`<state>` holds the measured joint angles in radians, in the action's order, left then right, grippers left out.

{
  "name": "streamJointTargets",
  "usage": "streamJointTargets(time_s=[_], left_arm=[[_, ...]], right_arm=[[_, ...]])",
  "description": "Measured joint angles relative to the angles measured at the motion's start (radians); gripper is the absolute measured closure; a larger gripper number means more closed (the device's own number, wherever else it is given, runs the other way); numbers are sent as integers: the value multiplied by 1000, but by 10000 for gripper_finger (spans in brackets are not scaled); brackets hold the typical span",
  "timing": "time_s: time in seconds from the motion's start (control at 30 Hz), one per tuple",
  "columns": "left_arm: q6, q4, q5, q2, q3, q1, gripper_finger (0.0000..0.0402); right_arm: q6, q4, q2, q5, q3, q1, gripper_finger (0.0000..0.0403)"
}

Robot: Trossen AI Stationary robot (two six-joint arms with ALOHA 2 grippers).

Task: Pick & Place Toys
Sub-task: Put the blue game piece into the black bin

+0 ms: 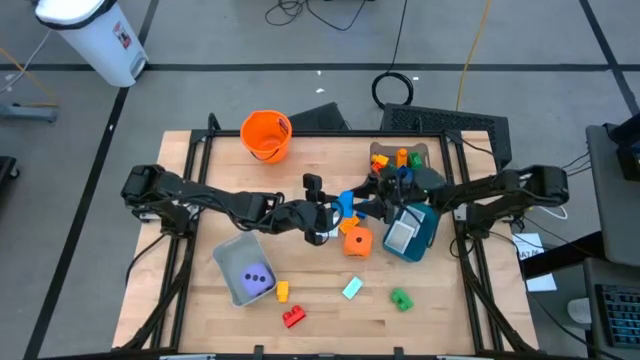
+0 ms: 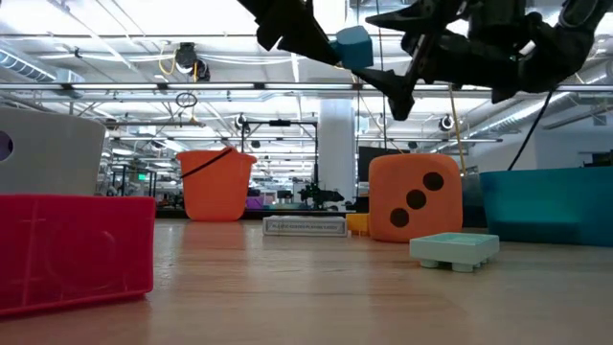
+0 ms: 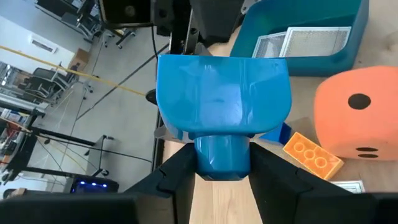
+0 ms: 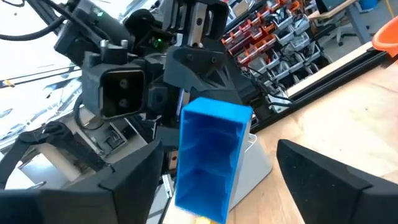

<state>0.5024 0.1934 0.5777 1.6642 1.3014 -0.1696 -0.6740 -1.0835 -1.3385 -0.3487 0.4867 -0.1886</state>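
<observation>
A hollow blue plastic block [image 3: 222,118] is held clear of the light wooden table [image 1: 320,310], near its middle, clamped between the fingers of the left gripper [image 3: 221,165]. In the left wrist view the dark fingers are seen pressed against the block's round lower stud, so the block is carried by that narrow part while its wide body projects forward. The low view shows the same block [image 2: 352,46] well above the tabletop.

The right gripper [image 4: 211,180] is stationed just opposite, its jaws spread apart with the block's wide end between them but not clamped. The arrangement is judged to be a hand-over in mid-air, the wide free end being offered to the open right fingers; contact by the right gripper is not yet seen.

The teal plastic bin [image 1: 412,228] lies just beside the meeting point on the right arm's side, with a white card visible inside it, and is judged the likely destination. The large orange dotted die [image 1: 356,242] rests on the table near the grippers, with a small orange studded brick [image 3: 313,155] beside it.

Elsewhere on the table, untouched, are a purple dotted die [image 1: 257,279] inside the grey bin [image 1: 228,256], a red block [image 1: 294,317], a yellow block [image 1: 282,291], a green block [image 1: 401,299] and a pale teal studded block [image 1: 352,289]. An orange bucket [image 1: 266,135] stands at the far edge.
</observation>
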Motion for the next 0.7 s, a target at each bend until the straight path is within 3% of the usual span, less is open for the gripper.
streamJointTargets(time_s=[0.2, 0.37, 0.7], left_arm=[[9, -1, 14, 0, 0, 7, 278], [-9, 1, 16, 0, 0, 25, 259], [-15, 5, 17, 0, 0, 29, 277]], right_arm=[[-21, 7, -51, -21, 44, 6, 81], [8, 23, -52, -10, 63, 28, 88], [6, 58, -52, 91, 64, 39, 163]])
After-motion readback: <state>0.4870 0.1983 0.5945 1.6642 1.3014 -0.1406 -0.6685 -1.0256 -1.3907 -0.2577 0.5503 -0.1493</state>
